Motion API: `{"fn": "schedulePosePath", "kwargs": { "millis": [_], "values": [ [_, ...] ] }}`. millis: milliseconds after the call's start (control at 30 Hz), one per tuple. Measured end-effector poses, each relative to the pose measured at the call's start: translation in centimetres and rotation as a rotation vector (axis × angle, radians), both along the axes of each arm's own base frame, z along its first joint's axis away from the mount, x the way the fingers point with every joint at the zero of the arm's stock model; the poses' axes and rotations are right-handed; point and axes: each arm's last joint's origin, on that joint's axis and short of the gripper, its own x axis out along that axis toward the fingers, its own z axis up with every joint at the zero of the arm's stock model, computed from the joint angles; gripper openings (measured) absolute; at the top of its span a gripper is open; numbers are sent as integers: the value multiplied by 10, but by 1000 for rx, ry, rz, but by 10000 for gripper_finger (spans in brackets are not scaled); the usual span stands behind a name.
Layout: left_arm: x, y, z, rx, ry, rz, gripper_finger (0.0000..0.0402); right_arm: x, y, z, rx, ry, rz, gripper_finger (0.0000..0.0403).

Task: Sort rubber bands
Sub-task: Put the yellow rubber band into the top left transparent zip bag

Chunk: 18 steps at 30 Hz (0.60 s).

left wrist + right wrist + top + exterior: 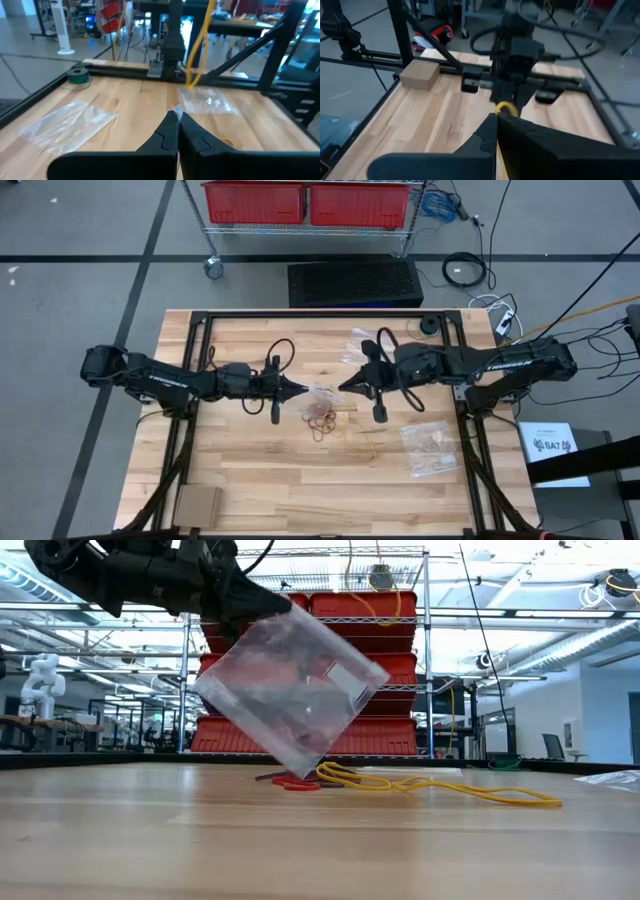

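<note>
My left gripper [300,388] reaches in level from the table's left above its middle, shut on a clear plastic bag [290,690] that hangs tilted below it. My right gripper [345,385] faces it from the right, higher up and out of the low view. It is shut, and a yellow rubber band [505,107] pokes out at its fingertips. Loose rubber bands lie flat on the wood under the two grippers: red and brown ones [322,420] and yellow ones [430,788]. My left gripper pinches the bag's top corner [268,612] between its two shut fingers, which come level from the table's left. A scrap of clear film [177,108] shows at the tips. The bag hangs tilted, its lowest corner [305,772] just over the table. My right gripper pinches the yellow rubber band between its shut fingers; a small loop [506,106] sticks out past the tips and a yellow line [499,162] runs back along the gap. The fingers slant slightly down, coming from the table's right. The band is clear of the table.
A second clear bag [430,448] lies near the right front, and a third [360,338] lies toward the far edge. A cardboard box [197,505] sits at the near left corner. A black frame [300,315] borders the tabletop.
</note>
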Motion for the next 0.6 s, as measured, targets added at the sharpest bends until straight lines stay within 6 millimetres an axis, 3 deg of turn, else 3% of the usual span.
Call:
{"fn": "schedulePosePath", "kwargs": {
  "millis": [600],
  "values": [
    [5, -3, 20, 4, -112, -98, 0, 9, 0, 6, -102, -28, 33, 0]
  ]
}}
